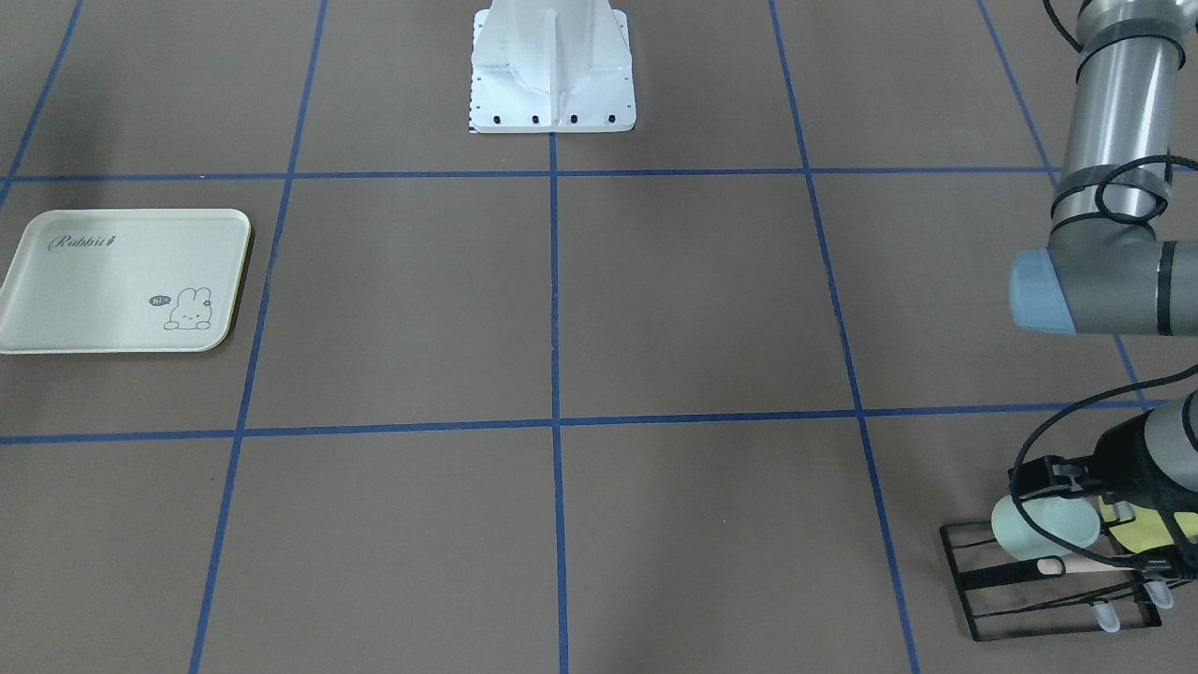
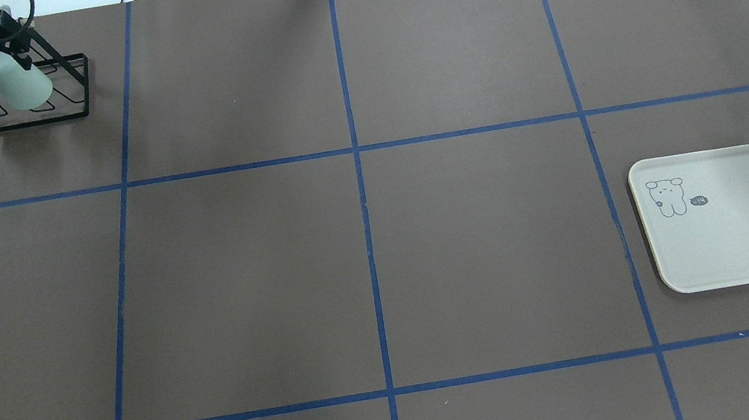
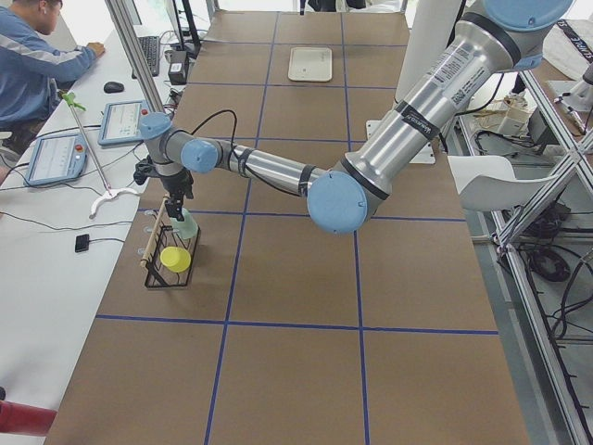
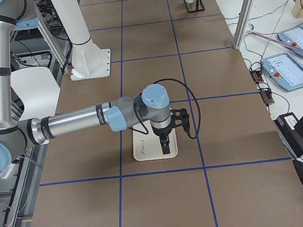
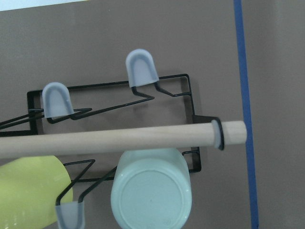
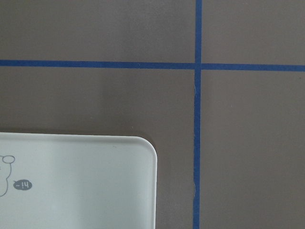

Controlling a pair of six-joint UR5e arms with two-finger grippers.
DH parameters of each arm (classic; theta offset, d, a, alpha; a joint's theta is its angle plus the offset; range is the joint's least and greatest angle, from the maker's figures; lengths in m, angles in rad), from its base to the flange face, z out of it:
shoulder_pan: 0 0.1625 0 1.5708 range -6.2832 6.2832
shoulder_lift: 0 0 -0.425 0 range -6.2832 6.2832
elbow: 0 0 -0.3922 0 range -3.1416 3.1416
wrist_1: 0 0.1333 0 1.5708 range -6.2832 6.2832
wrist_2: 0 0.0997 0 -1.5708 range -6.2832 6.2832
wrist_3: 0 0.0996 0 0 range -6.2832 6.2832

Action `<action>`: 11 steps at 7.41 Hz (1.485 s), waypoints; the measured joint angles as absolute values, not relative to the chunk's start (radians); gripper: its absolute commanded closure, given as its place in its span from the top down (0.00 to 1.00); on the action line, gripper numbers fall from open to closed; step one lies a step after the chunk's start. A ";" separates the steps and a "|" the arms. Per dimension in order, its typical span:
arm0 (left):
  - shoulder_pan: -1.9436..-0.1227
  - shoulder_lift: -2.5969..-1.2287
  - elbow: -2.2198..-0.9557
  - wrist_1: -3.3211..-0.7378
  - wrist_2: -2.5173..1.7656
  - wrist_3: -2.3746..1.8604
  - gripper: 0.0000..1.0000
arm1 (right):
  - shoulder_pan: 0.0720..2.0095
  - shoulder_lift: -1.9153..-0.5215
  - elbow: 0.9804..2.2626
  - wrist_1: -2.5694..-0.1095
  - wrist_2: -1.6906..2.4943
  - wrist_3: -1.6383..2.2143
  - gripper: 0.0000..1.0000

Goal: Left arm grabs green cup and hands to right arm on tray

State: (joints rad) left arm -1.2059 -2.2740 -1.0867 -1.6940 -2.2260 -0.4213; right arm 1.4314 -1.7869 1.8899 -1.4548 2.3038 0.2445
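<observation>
The green cup (image 1: 1044, 535) hangs tilted on a peg of the black wire rack (image 1: 983, 582) at the table's far left corner in the overhead view (image 2: 20, 84). The left wrist view looks at its round base (image 5: 151, 196), and no fingers show there. My left gripper (image 1: 1048, 479) stands right at the cup's upper end, its fingers apart, and the cup still rests on the rack. The cream tray (image 2: 744, 219) with the bunny drawing lies at the right. My right gripper (image 4: 165, 141) hangs over the tray's edge (image 4: 146, 149). I cannot tell whether it is open or shut.
A yellow-green cup (image 1: 1146, 529) hangs on the same rack beside the green cup, under a wooden rod (image 5: 119, 138). Blue tape lines cross the brown table. The white arm base (image 1: 552, 65) stands at the robot's side. A person sits at the side desk (image 3: 37, 46).
</observation>
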 measured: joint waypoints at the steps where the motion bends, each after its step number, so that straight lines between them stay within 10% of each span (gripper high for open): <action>1: -1.202 -2.275 -1.067 -1.720 -2.211 -0.426 1.00 | 1.432 -1.787 1.890 -1.455 2.304 0.244 1.00; 8: -1.188 -2.313 -1.005 -1.744 -2.179 -0.430 0.97 | 1.431 -1.787 1.891 -1.455 2.305 0.244 1.00; 9: -1.188 -2.314 -1.000 -1.748 -2.177 -0.430 0.74 | 1.431 -1.787 1.890 -1.456 2.306 0.244 1.00; 10: -1.188 -2.314 -0.996 -1.755 -2.174 -0.430 0.03 | 1.431 -1.787 1.890 -1.456 2.307 0.245 1.00; 11: -1.188 -2.315 -0.996 -1.758 -2.169 -0.429 0.00 | 1.431 -1.787 1.890 -1.456 2.308 0.245 1.00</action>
